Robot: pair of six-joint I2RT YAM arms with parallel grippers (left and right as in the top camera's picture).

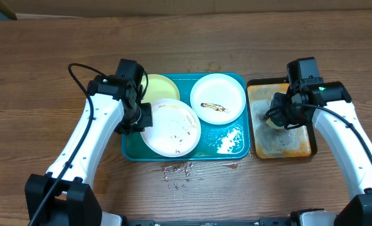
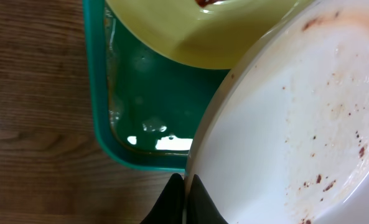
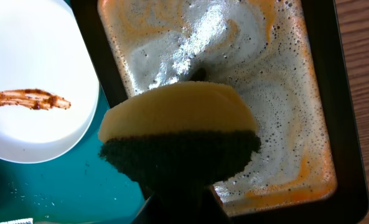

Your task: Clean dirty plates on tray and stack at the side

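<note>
Two plates lie in the teal tray: a pale yellow-green one at the back left and a white one with a brown smear at the back right; a speckled white plate is held above the front left. My left gripper is shut on that plate's left rim; in the left wrist view the gripper pinches the rim of the white plate, which overlaps the yellow-green plate. My right gripper is shut on a yellow and dark green sponge above the foamy tray.
The black-rimmed orange-brown tray with suds stands right of the teal tray. Brown-flecked drops of water lie on the wooden table in front of the teal tray. Light glares off the teal tray's front right corner.
</note>
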